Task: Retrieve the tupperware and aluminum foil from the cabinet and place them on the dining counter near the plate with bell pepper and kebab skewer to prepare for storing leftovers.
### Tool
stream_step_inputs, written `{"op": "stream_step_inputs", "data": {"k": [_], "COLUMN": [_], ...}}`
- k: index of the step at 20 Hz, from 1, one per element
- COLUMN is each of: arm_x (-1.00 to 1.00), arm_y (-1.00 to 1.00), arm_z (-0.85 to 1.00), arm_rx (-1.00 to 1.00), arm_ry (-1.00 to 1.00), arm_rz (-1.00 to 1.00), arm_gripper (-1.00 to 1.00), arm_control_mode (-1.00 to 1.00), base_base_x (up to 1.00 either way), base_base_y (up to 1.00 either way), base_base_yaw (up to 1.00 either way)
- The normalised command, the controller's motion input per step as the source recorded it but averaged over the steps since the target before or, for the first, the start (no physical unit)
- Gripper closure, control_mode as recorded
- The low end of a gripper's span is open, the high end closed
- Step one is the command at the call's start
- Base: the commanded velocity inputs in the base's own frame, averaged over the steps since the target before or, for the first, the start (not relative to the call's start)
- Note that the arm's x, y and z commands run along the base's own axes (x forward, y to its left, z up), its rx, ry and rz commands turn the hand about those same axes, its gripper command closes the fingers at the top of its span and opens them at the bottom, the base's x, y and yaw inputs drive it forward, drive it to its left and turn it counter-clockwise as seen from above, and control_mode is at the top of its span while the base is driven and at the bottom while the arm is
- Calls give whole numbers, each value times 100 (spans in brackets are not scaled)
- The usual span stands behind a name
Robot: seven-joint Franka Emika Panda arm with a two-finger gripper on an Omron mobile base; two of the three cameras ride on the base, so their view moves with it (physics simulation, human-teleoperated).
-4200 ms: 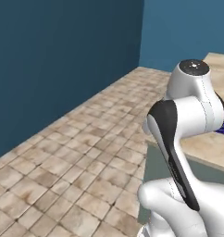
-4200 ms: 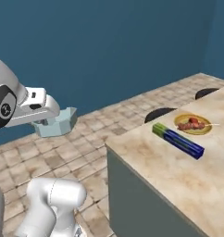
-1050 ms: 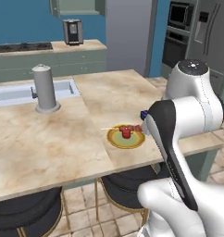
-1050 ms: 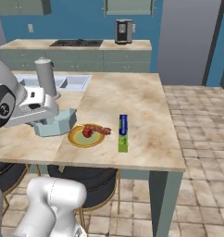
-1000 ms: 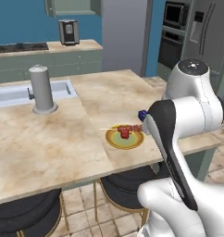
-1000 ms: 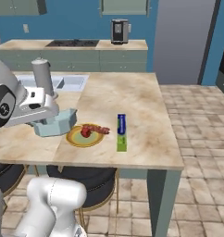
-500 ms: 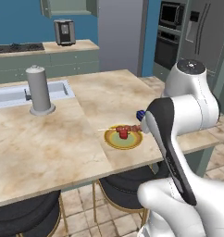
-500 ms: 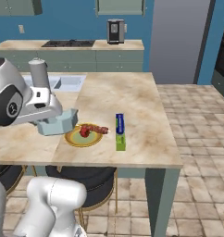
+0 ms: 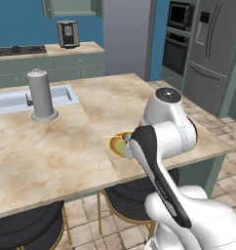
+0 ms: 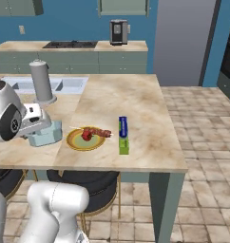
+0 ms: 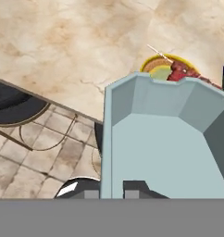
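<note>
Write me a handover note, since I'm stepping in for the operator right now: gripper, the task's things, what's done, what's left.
Gripper: shut on the tupperware, held above the dining counter's near edge, left of the plate.
Aluminum foil: lying on the counter just right of the plate.
Done: foil delivered; tub out of the cabinet and brought to the counter.
Left: lower the tub beside the plate, open the fingers, withdraw.

Pale blue-grey opaque tupperware (image 10: 45, 136) at the fingers. Just beyond it, yellowish-tan plate (image 10: 75, 142) with red and brown food. Further out, dark-blue aluminum foil (image 10: 123, 133) carton, lime-green end. Below, beige marble-patterned dining counter (image 10: 136, 109), grey-green sides.
</note>
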Motion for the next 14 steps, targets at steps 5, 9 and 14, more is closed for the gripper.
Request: {"op": "stream_step_inputs", "data": {"k": [5,9,14], "arm_x": [53,64,45], "arm_y": [90,58,43], "arm_z": [-53,-12,-3], "arm_rx": [0,0,1], "arm_ry": [0,0,1], "arm_rz": [8,1,-1], "arm_gripper": [100,100,100], "arm_control_mode": [-100,-100,-100], "base_base_x": [0,0,0], "base_base_y": [0,0,0], "base_base_yaw": [0,0,0]}}
